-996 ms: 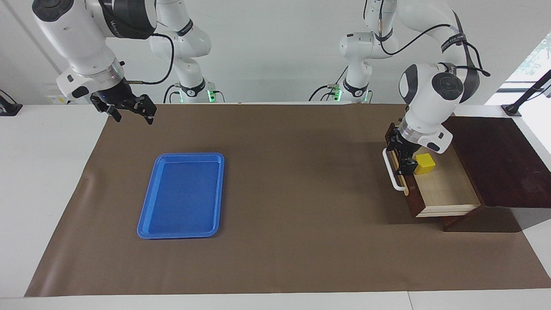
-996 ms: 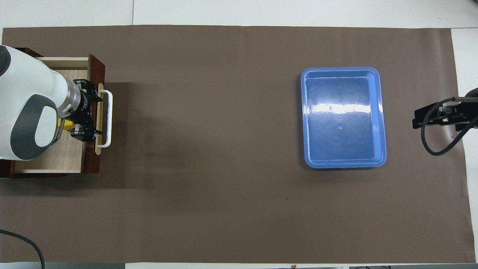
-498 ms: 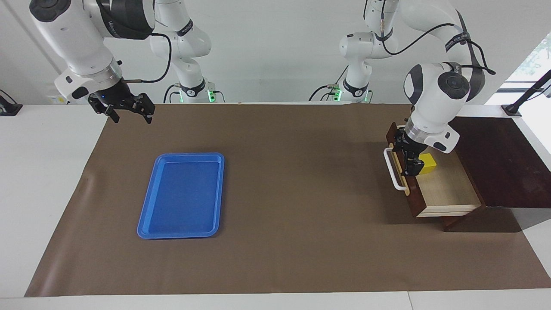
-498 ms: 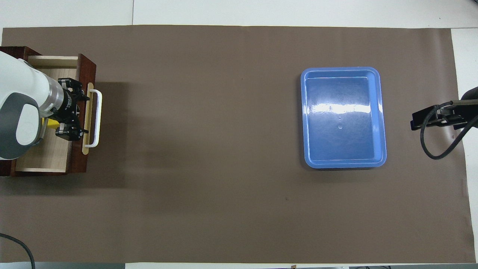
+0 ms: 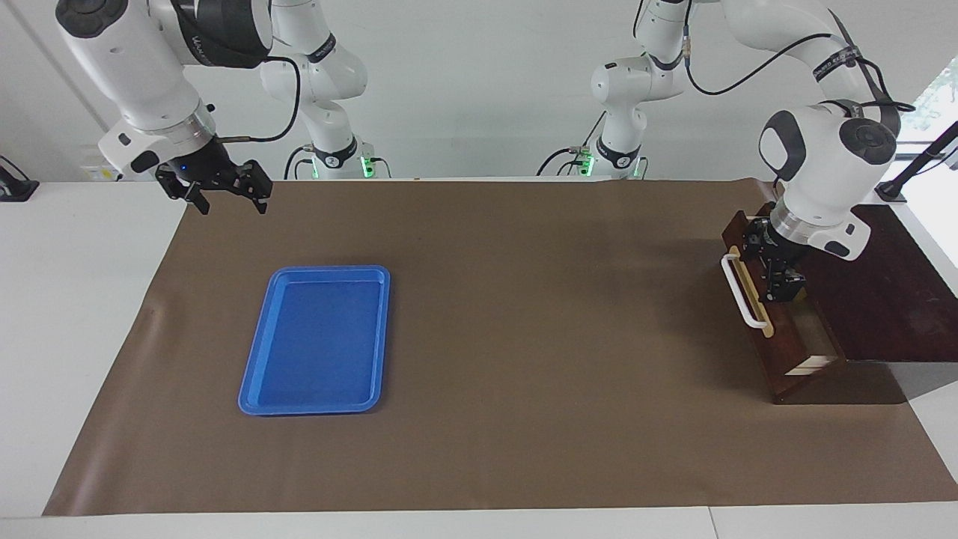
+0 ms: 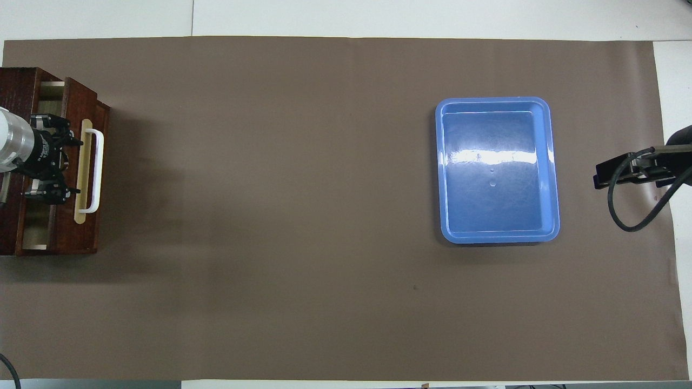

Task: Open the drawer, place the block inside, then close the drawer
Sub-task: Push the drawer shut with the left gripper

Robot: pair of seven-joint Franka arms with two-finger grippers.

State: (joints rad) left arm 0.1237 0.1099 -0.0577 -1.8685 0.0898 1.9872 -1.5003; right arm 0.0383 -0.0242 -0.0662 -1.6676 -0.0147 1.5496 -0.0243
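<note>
Closing step underway: drawer (image 5: 778,329) is nearly shut, only a thin strip of pale inside showing under the left hand (image 5: 778,271). That hand sits just outside the drawer front, right by the white handle (image 5: 739,292), fingers spread, gripping nothing. Block not visible now; judging it is inside the drawer, hidden under the cabinet top (image 5: 876,292). Left to do: push the last bit shut, pull the hand clear. Right hand (image 5: 224,191) waits open and empty over the surface (image 5: 524,337), blue tray (image 5: 318,338) off to its side, well apart.
</note>
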